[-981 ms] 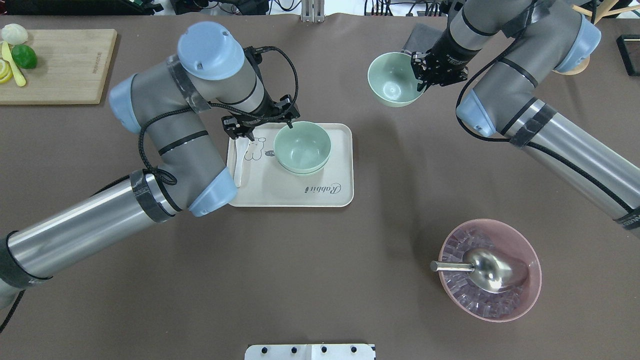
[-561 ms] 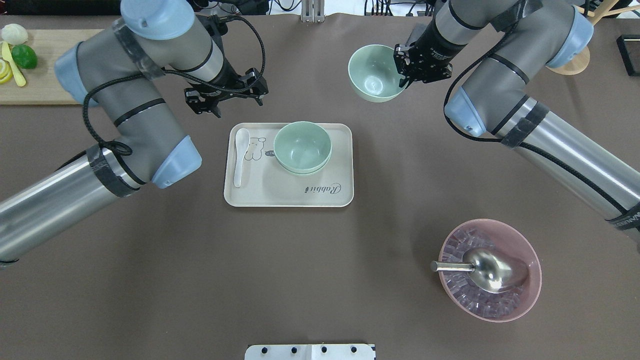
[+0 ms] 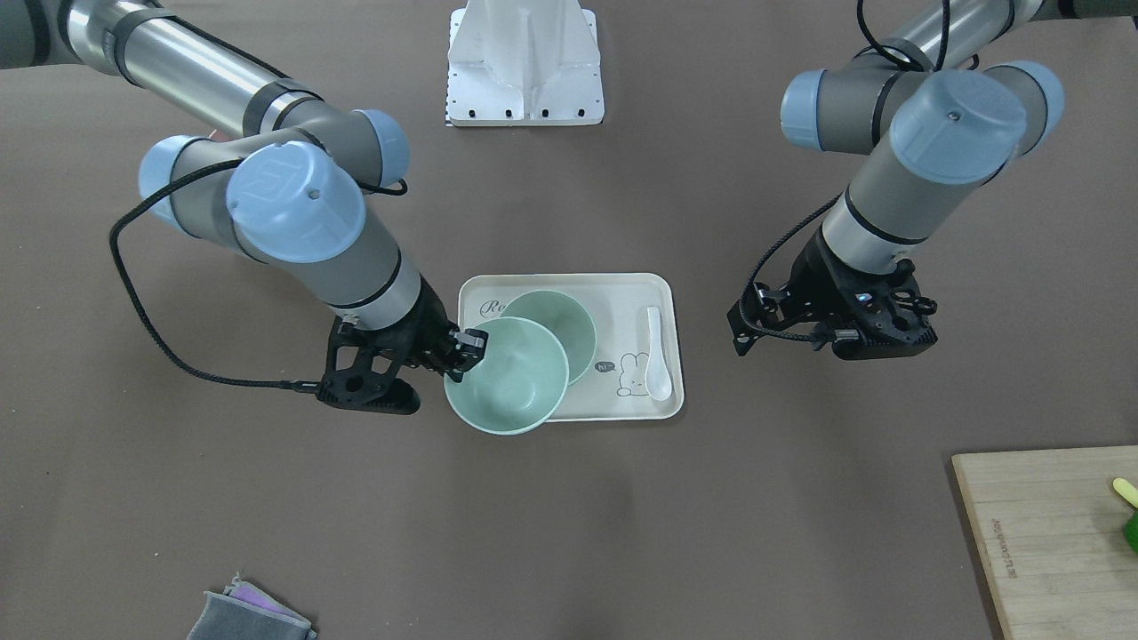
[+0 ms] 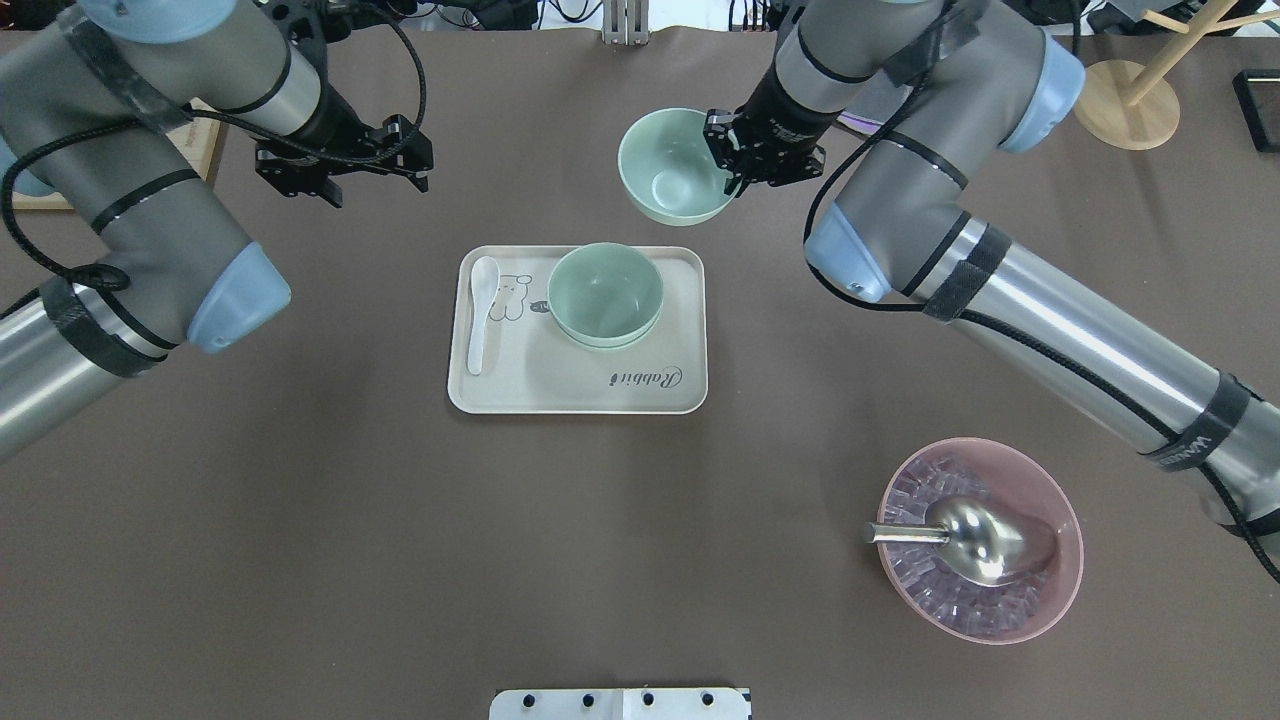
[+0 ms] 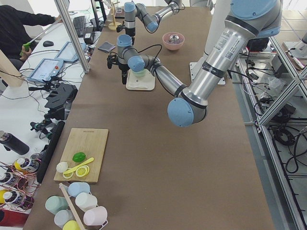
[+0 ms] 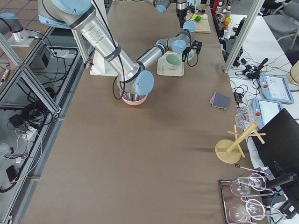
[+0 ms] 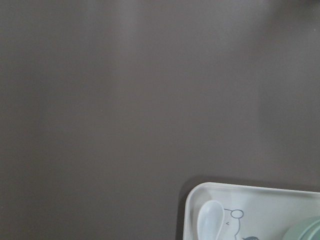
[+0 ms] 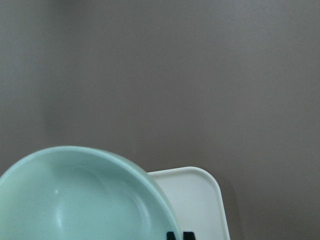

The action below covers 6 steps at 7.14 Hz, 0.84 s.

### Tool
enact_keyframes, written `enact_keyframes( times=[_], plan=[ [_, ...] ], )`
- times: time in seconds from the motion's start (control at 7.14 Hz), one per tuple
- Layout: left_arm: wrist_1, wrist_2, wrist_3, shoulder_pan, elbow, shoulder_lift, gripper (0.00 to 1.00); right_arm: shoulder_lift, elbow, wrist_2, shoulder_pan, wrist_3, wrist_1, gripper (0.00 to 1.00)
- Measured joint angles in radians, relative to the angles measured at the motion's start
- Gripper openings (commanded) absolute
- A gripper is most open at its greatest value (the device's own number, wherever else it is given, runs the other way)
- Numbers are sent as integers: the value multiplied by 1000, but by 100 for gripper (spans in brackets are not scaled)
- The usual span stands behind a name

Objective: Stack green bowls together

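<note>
Two green bowls sit nested as one stack (image 4: 605,295) on the cream tray (image 4: 577,395), also seen in the front view (image 3: 556,316). My right gripper (image 4: 730,165) is shut on the rim of a third green bowl (image 4: 668,168) and holds it in the air beyond the tray's far edge. In the front view this bowl (image 3: 505,378) overlaps the tray's corner, and it fills the lower left of the right wrist view (image 8: 85,200). My left gripper (image 4: 340,170) hangs open and empty, left of the tray and farther away (image 3: 836,336).
A white spoon (image 4: 480,310) lies on the tray's left part. A pink bowl (image 4: 1040,610) with a metal scoop stands at the near right. A wooden board (image 3: 1049,533), a wooden stand (image 4: 1125,100) and a grey cloth (image 3: 253,613) lie at the far edges.
My left gripper has let go of the stacked bowl and drawn back, up and to the far left. My right gripper has carried its bowl leftward, closer to the tray.
</note>
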Motion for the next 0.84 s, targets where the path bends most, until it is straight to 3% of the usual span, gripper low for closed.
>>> enact_keyframes(
  times=[0.84],
  plan=[
    [0, -6, 9, -3, 7, 9, 98, 11, -41, -34, -96, 0, -14, 0]
  ],
)
